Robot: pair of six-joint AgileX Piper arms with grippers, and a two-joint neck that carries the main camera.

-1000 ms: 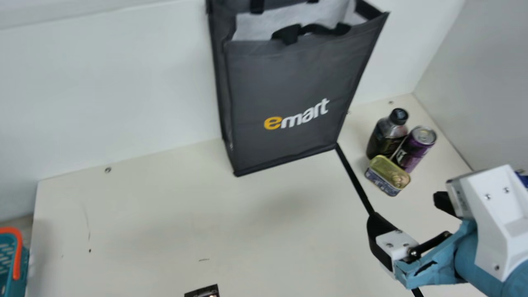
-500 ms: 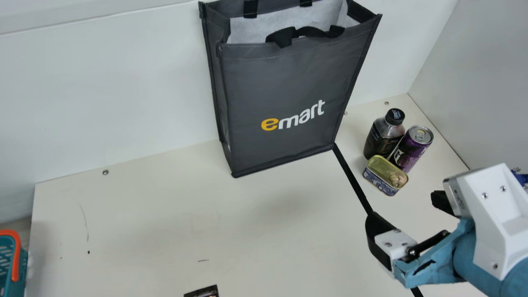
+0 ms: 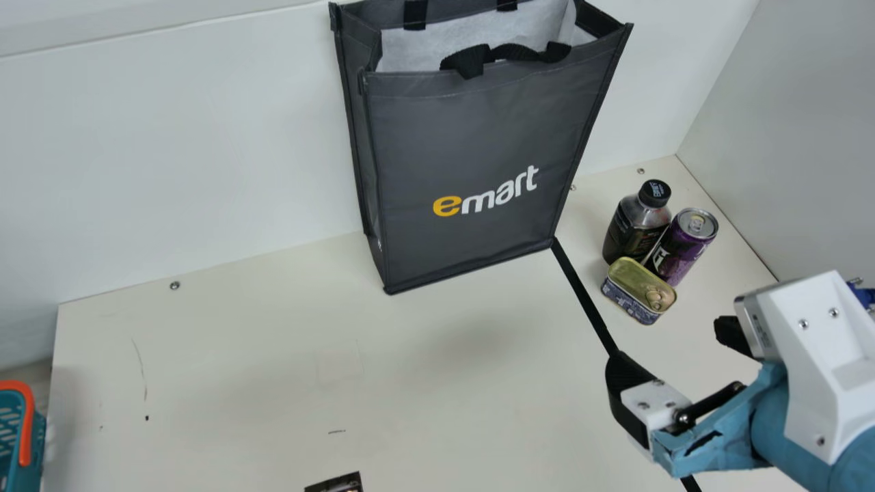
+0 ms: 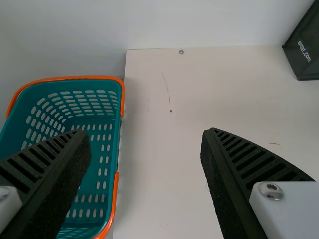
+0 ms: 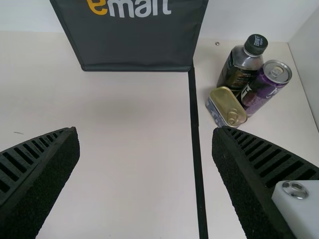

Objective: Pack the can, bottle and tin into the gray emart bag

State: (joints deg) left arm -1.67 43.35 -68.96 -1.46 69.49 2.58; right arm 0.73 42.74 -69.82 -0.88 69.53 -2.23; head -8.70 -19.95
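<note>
My right gripper (image 3: 673, 352) is at the main view's lower right, open and holding nothing; in the right wrist view the right gripper (image 5: 145, 132) has its fingers wide apart. Farther back stand the dark bottle (image 3: 632, 229) and the purple can (image 3: 678, 249), close together, with the flat tin (image 3: 639, 290) in front of them. The gray emart bag (image 3: 472, 150) stands upright against the back wall, its top open and white lining showing. In the left wrist view my left gripper (image 4: 147, 132) is open, nothing between its fingers.
A teal basket (image 3: 20, 437) with orange handles is at the far left. A black strip (image 3: 581, 290) runs along the table from the bag's right corner. A small dark object (image 3: 336, 484) lies at the front edge. White walls stand behind and at the right.
The main camera has shifted slightly, then settled. Neither the right arm nor the bag, bottle, can and tin has visibly moved.
</note>
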